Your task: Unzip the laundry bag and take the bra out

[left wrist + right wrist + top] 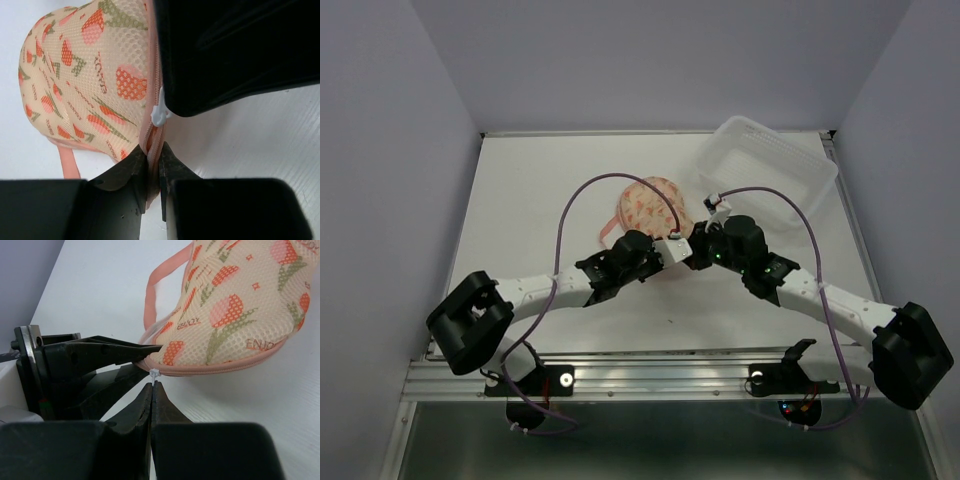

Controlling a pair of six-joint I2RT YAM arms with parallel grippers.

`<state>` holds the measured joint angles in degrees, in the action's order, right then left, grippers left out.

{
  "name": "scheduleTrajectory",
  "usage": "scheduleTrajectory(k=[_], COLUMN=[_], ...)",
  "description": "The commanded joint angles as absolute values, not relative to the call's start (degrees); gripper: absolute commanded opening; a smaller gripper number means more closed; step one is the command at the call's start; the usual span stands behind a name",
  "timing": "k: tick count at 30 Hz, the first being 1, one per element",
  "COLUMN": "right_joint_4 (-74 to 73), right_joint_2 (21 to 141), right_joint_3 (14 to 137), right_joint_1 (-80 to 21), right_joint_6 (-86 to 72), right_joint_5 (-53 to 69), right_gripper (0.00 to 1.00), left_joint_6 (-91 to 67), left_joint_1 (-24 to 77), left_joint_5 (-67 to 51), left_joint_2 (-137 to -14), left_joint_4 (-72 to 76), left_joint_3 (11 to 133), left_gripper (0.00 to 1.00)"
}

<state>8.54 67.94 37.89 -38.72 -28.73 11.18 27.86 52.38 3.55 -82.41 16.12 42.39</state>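
The laundry bag (653, 205) lies mid-table, cream-peach with an orange-red and green print, its pink zipper closed. My left gripper (678, 250) is at the bag's near edge; in the left wrist view it (153, 156) is shut on the pink zipper rim (154, 145). My right gripper (701, 245) meets it from the right. In the right wrist view it (152, 386) is shut on the small white zipper pull (154, 374), just under the bag (235, 305). The pull also shows in the left wrist view (159, 115). The bra is hidden.
A clear rectangular plastic tub (775, 165) stands at the back right, just behind my right arm. The bag's pink loop (607, 228) lies to its left. Grey walls close in the table's left, right and far sides.
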Motion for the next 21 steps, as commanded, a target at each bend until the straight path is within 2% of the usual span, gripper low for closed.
scheduleTrajectory(k=[1, 3, 9, 14, 21], right_joint_4=[9.93, 9.58, 4.05, 3.08, 3.43], right_joint_2=[67.06, 66.45, 64.51, 64.07, 68.81], right_joint_3=[40.43, 40.17, 40.96, 39.38, 40.17], right_joint_1=[-39.2, -39.2, -35.61, -22.36, -18.98], right_joint_6=[-28.39, -27.86, -26.63, -30.76, -32.61], right_joint_5=[8.53, 7.04, -3.77, -0.45, 5.26], right_gripper=[0.01, 0.01, 0.01, 0.01, 0.01], left_joint_6=[25.76, 25.05, 23.73, 22.76, 20.74], left_joint_1=[51.77, 51.77, 51.86, 51.85, 52.29], left_joint_5=[5.27, 5.97, 7.56, 8.35, 8.79], left_joint_2=[-77.97, -76.03, -72.69, -69.44, -66.71], left_joint_4=[18.28, 18.98, 18.9, 18.99, 18.98], left_joint_3=[41.84, 40.0, 37.88, 36.74, 35.86], left_gripper=[0.04, 0.01, 0.01, 0.01, 0.02])
